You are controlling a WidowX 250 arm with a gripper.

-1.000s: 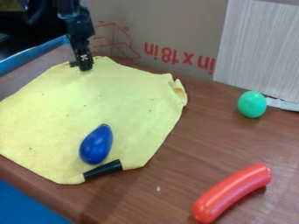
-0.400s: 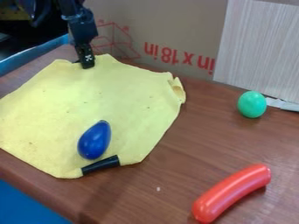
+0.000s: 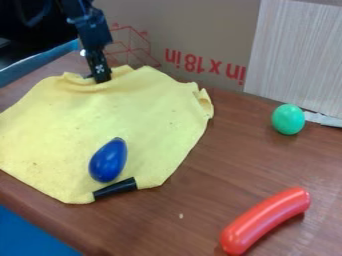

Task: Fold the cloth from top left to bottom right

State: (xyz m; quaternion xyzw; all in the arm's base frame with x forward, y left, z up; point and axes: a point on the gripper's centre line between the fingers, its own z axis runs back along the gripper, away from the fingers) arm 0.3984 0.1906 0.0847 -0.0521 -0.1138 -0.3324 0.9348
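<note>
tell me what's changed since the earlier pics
The yellow cloth first slid slightly toward the top of the view, carrying the blue egg-shaped toy and black piece. Then its far edge bunched into folds by the hand. The green ball and red sausage-shaped toy stayed put.

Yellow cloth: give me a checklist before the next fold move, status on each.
1. Gripper at the far-left edge of the cloth: ok.
2. Secure grip on that edge: cannot tell.
3. Cloth flat: not ok, rumpled beside the gripper and curled up at its right corner.
4. Cloth free of objects: not ok, blue egg-shaped object on it, black cylindrical piece at its near edge.
5. Red sausage-shaped object off the cloth: ok.
6. Green ball off the cloth: ok.
</note>
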